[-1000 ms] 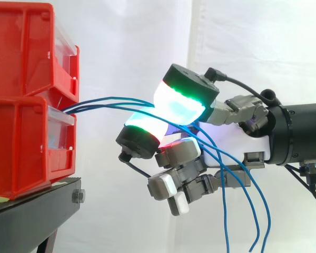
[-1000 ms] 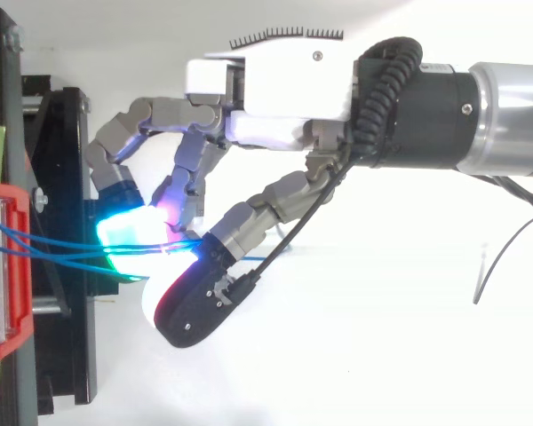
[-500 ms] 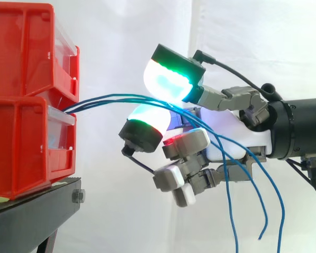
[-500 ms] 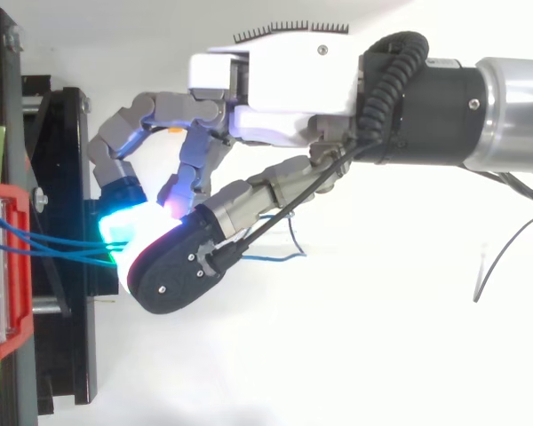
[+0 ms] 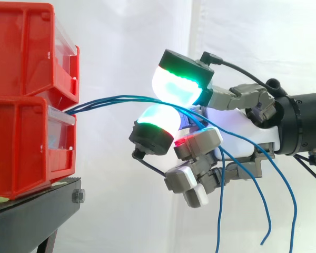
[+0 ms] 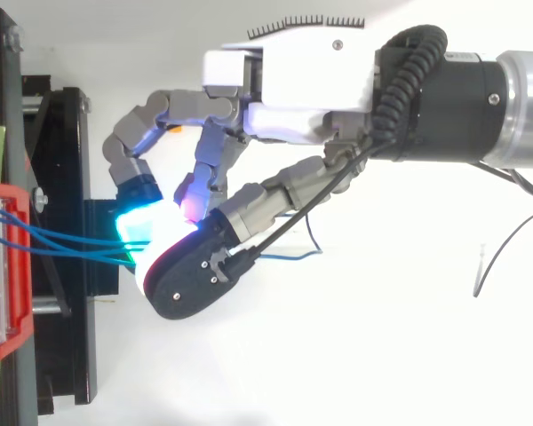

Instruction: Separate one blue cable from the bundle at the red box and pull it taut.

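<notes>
I have the hand (image 6: 293,78) curled, two glowing pads (image 5: 174,87) pinching the blue cables (image 5: 102,101) — they run lengthwise beyond its fingertips to the red box (image 5: 21,147) — so I'd pull straight back.

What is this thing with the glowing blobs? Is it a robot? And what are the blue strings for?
Yes, it is a robot. The black tube coming in from the right is its arm. On the end sits a robot hand with fingers and a thumb. The glowing blobs are its fingertips, thick pads that light up.

One picture is taken from the side. The other is taken from above, looking down on the same moment.

On the left, two red boxes are stacked on a black stand. The blue strings are thin blue cables. They come out at the boxes and run between two glowing pads, which seem to pinch them. Then their loose ends hang down past the hand. Behind it all hangs a white curtain.
</notes>
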